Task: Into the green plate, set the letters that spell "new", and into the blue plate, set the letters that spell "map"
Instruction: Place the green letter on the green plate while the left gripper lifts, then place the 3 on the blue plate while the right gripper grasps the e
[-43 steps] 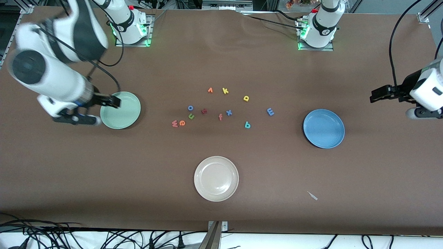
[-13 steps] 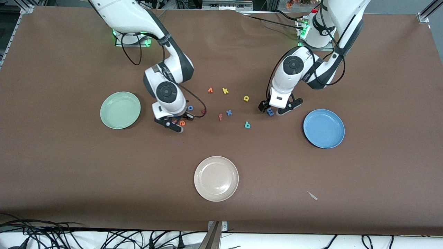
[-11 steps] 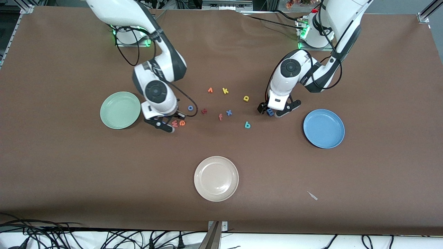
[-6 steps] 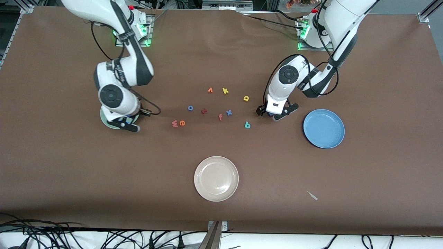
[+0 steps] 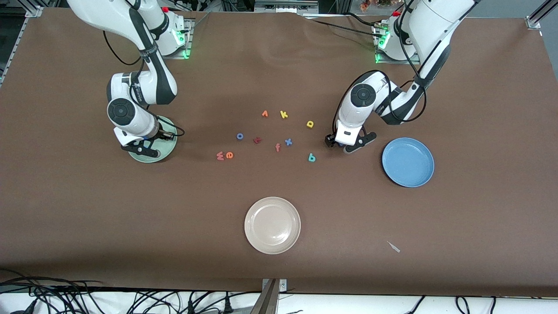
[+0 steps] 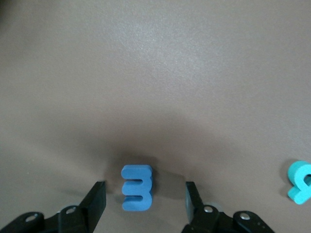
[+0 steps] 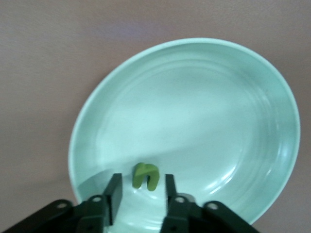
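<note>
My right gripper (image 5: 150, 144) hangs low over the green plate (image 5: 165, 151). In the right wrist view it (image 7: 142, 196) stands open, and the olive-green n (image 7: 146, 175) lies loose in the plate (image 7: 204, 107) between its fingers. The salmon w (image 5: 220, 155) and orange e (image 5: 229, 155) lie side by side on the table. My left gripper (image 6: 143, 204) is down at the table, open around the blue m (image 6: 137, 188) with a gap on each side. The teal p (image 5: 311, 157) and yellow a (image 5: 310, 124) lie near it. The blue plate (image 5: 408, 162) holds nothing.
A cream-white plate (image 5: 272, 225) sits nearest the front camera. Other letters lie mid-table: blue o (image 5: 239, 136), dark red letter (image 5: 257, 140), orange f (image 5: 277, 148), blue x (image 5: 288, 141), yellow k (image 5: 284, 114), and another orange letter (image 5: 264, 114). A small white scrap (image 5: 393, 247) lies near the front edge.
My right arm carried the n from the letter cluster to the green plate and opened, leaving it in the plate. My left gripper's fingers have narrowed around the m.
</note>
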Tool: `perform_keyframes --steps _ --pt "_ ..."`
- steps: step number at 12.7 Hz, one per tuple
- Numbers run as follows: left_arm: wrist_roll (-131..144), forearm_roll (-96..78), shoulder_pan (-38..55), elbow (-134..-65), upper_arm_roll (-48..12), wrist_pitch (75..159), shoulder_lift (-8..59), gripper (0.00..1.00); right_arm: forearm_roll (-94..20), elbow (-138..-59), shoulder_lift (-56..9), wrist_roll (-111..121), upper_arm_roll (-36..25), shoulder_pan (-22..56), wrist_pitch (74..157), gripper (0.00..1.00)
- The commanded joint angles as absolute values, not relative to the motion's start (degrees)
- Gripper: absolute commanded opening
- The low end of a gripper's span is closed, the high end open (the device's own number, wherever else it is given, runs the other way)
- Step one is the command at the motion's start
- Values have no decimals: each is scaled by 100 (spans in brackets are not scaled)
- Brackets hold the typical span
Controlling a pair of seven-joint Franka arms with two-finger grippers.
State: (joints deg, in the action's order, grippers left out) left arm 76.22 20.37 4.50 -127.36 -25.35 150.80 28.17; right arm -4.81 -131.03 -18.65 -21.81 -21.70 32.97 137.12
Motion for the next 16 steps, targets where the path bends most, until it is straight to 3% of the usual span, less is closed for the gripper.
perform_keyframes --steps 1,3,7,11,13,16 --pt "7734 2285 422 -12639 -2522 15038 2892 61 -974 -12625 -1555 -2153 -2154 3357 12819 71" --pt "7726 2285 413 -12630 -2514 15038 2883 51 -1159 -11921 -1765 -2703 -2040 3514 12297 70" --pt "7717 2442 413 -12639 -2505 15021 2892 22 -1239 -10883 -2529 -4811 -1443 3691 12410 69" --pt "7481 2470 396 -12447 -2514 14523 2822 1 -1283 -10617 -3127 -7352 -1301 4059 13453 65" --pt "6911 2365 369 -11824 -2531 13304 2856 0 -1275 -10608 -3488 -8135 -1301 4349 14138 65" --pt "5341 2180 55 -11243 -2531 12238 2839 0 -1274 -10617 -3595 -8235 -1301 4403 14265 65"
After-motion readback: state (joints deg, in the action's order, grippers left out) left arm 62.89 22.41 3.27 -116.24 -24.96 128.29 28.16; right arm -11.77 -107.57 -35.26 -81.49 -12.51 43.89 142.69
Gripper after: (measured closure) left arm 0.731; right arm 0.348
